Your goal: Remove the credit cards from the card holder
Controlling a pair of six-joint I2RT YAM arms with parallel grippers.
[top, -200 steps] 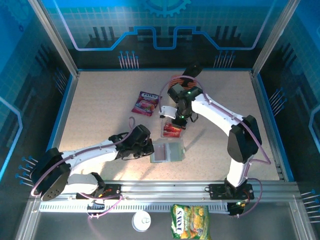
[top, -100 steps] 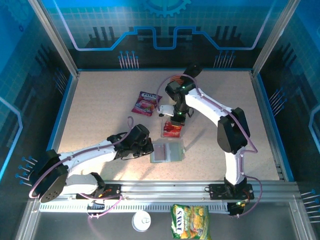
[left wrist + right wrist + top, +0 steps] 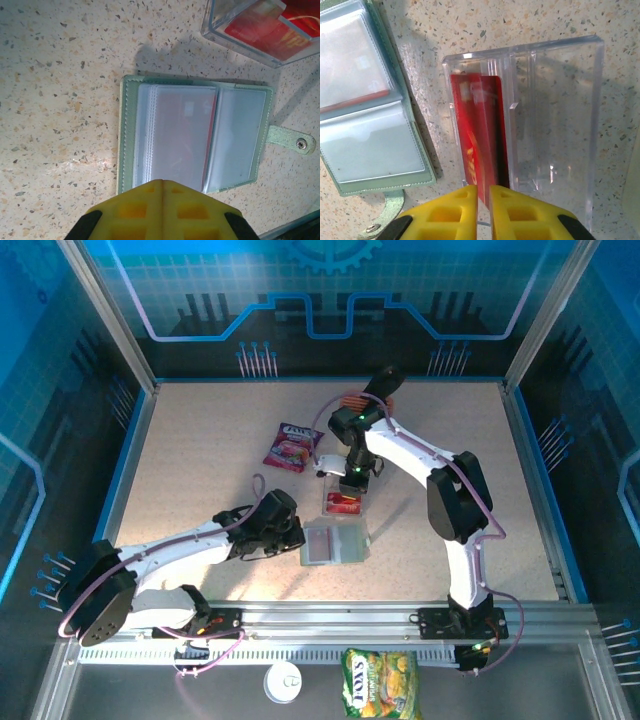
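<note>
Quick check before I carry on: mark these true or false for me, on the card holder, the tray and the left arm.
1. The card holder lies open on the table. True.
2. A red card sits in the clear tray. True.
3. The left jaws stand wide open. False: they are shut, at the holder's near edge.
4. The card holder is empty. False: a card with a red edge shows in one clear sleeve.
5. The snack packet lies on top of the card holder. False: it lies apart, farther back on the table.
</note>
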